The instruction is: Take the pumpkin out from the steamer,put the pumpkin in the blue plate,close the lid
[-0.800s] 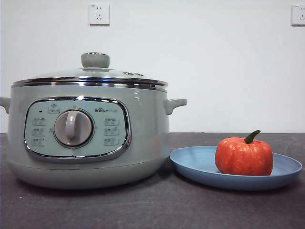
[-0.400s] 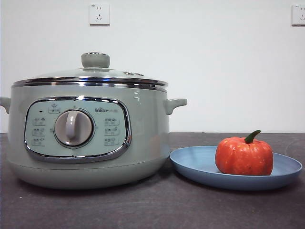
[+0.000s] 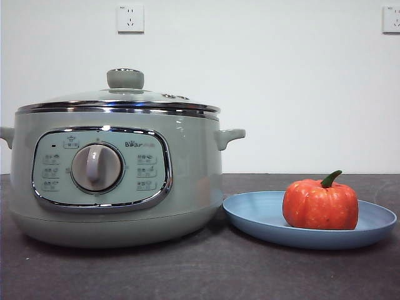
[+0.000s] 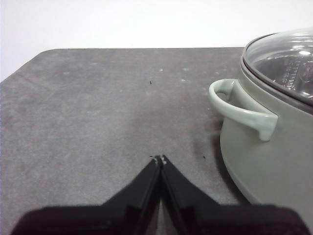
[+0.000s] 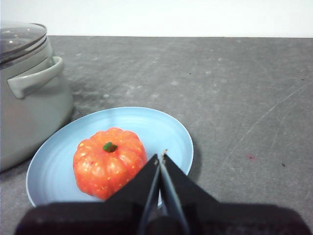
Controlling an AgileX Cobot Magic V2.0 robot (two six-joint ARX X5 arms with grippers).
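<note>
The pumpkin sits upright in the blue plate, which lies on the dark surface just beside the steamer. The lid is seated on the steamer. Left claw is clenched and empty over bare surface beside the steamer; right claw is clenched and empty above the plate

Steamer pale sage green, chrome band framing its panel; lid clear glass, chrome rim, pale green knob. Pumpkin orange-red with pale flecks, ribbed, dark green stem; blue plate plain matte light blue. Surface mottled dark grey; both grippers black.
</note>
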